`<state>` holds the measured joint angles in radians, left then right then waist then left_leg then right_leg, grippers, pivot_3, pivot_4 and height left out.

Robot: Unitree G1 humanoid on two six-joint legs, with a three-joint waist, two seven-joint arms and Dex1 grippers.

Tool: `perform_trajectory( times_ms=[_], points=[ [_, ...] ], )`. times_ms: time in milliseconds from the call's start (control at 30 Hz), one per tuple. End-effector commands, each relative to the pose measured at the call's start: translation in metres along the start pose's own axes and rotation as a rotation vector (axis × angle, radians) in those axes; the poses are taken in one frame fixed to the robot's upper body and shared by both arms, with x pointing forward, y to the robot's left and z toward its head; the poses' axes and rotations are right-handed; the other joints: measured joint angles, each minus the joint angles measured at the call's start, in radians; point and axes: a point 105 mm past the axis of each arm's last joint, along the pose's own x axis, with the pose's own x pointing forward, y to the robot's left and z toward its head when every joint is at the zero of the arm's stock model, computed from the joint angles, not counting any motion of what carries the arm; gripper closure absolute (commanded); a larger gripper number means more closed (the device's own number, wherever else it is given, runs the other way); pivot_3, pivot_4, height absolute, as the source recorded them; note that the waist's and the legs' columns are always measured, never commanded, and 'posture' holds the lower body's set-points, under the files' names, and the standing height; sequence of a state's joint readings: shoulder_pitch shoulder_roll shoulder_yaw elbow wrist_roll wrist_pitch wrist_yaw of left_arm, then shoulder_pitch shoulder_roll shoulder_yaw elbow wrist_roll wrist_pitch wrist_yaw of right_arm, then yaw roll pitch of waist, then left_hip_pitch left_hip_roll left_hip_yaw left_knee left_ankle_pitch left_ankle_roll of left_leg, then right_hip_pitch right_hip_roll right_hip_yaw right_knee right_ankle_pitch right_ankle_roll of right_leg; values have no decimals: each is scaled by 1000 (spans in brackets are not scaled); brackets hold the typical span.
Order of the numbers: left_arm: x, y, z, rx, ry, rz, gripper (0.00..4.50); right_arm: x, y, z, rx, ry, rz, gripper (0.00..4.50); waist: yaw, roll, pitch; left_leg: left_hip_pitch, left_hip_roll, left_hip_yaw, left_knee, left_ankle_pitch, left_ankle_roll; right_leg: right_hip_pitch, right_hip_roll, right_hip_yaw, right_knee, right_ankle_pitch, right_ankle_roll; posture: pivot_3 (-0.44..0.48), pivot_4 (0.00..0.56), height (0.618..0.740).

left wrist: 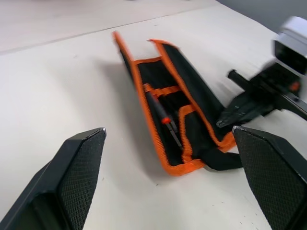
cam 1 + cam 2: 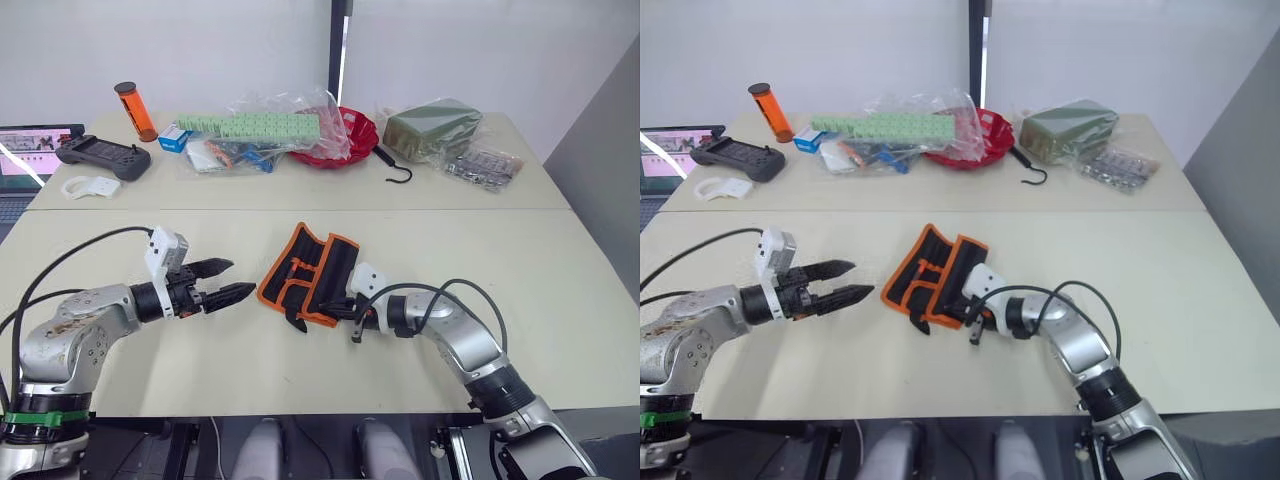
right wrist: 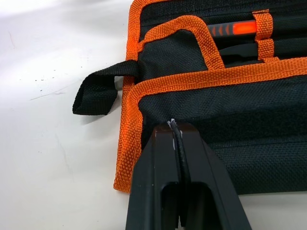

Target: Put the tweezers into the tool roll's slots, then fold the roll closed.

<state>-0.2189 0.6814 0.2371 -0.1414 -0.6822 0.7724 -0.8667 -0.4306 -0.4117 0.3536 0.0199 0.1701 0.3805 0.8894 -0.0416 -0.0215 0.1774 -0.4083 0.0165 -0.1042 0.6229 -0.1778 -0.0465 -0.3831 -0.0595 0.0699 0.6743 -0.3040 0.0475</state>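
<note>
Cream worktop [image 2: 150, 400], tool roll [image 2: 312, 272] mid-worktop, half folded, tweezers [image 1: 163, 115] slotted. Right tool [image 3: 175, 125] pinched closed, empty, at roll's edge; left tool [image 2: 232, 281] gaping, empty, beside roll. Folding step; next: flip flap shut.

The tool roll [image 3: 249, 120] is showing coarse matt black woven cloth edged in ribbed orange webbing. The left gripper's fingers [image 1: 76, 177] are wearing matt, finely textured black pads. The desk [image 2: 150, 380] is looking smooth, pale and matt.

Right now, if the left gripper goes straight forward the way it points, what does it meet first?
Probably the tool roll: the open left gripper points at its orange-trimmed edge, with bare table between. Depth is unclear.
</note>
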Motion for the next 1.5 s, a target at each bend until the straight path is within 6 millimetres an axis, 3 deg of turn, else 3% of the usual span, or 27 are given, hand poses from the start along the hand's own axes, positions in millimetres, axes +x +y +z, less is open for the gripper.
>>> perform_trajectory(
  times_ms=[33, 267, 400, 733, 1100, 1300, 1500],
  points=[
    [6, 0, 3, -97, -44, 29, 0, -4, -5, -23, 44, 104, -37, 4458, 1, -1, 0, 0, 0, 0, 0, 0, 0, 0, 0, 0, 0, 0, 0, 0, 150, 740],
    [22, -5, -12, -195, -47, 34, 0, -4, -2, -22, 47, 104, -35, 4458, 1, -1, -1, 0, 0, 0, 1, 0, 0, 0, 0, 0, 2, 0, 0, 0, 150, 740],
    [29, -10, -20, -237, -50, 21, 1103, -6, -4, -22, 49, 104, -45, 4500, 2, -1, -1, 0, 0, 0, 1, 0, 0, 0, 0, 0, 1, 0, 0, 0, 150, 740],
    [37, -2, -23, -244, -65, 44, 4440, -6, -5, -21, 51, 106, -49, 4500, 3, -1, -1, 1, -1, 0, 1, 0, 0, 0, 0, 0, 1, 0, 0, 0, 150, 740],
    [41, -5, -17, -212, -48, 13, 4476, -7, -3, -21, 49, 108, -48, 4500, 6, -1, -1, 0, -1, 0, 1, 0, 0, 1, 0, 0, 1, 0, 0, 0, 150, 740],
    [20, 8, -9, -176, -23, 45, 4476, -5, -4, -6, 30, 85, -44, 4500, 0, -1, -1, 0, 0, 0, 1, 0, 0, 0, 0, 0, 1, 0, 0, 0, 150, 740],
    [6, -8, -8, -166, 17, -7, 4476, -6, 4, -1, 50, 85, -28, 4500, -5, -1, -1, -1, 0, 0, -1, 0, 0, -3, 0, 0, 1, 0, 0, 0, 150, 740]
  ],
)
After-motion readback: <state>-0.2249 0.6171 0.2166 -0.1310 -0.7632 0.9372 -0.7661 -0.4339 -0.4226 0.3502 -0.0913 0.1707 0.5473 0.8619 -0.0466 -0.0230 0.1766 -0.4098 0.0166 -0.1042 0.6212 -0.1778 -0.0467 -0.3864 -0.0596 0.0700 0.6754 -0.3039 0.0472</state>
